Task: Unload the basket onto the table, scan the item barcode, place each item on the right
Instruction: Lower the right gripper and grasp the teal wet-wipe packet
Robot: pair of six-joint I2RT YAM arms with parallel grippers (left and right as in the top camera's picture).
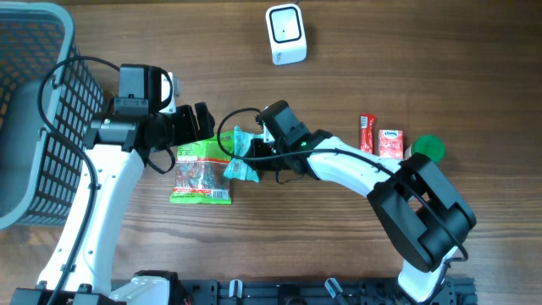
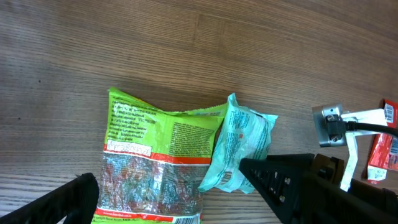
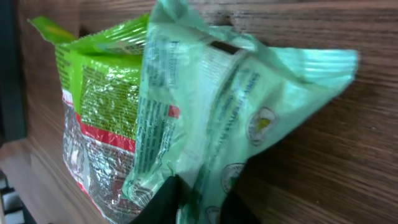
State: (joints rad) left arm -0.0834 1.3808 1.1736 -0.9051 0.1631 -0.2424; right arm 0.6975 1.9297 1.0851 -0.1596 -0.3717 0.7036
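Observation:
A mint-green snack packet (image 1: 241, 158) lies on the wooden table, its left edge overlapping a bright green and silver bag (image 1: 201, 175). My right gripper (image 1: 257, 152) is at the mint packet's right side. In the right wrist view its black fingers (image 3: 163, 200) pinch the lower edge of the mint packet (image 3: 236, 106), with the green bag (image 3: 99, 106) behind. My left gripper (image 2: 168, 175) hangs open over the green bag (image 2: 155, 155), touching nothing. The mint packet (image 2: 244, 142) shows a small barcode (image 2: 227, 179). The white scanner (image 1: 285, 34) stands at the table's far edge.
A grey mesh basket (image 1: 34, 102) fills the left side. Two red sachets (image 1: 367, 134) (image 1: 390, 144) and a green round lid (image 1: 429, 148) lie on the far side of my right forearm. One red sachet (image 2: 380, 152) shows at the left wrist view's right edge.

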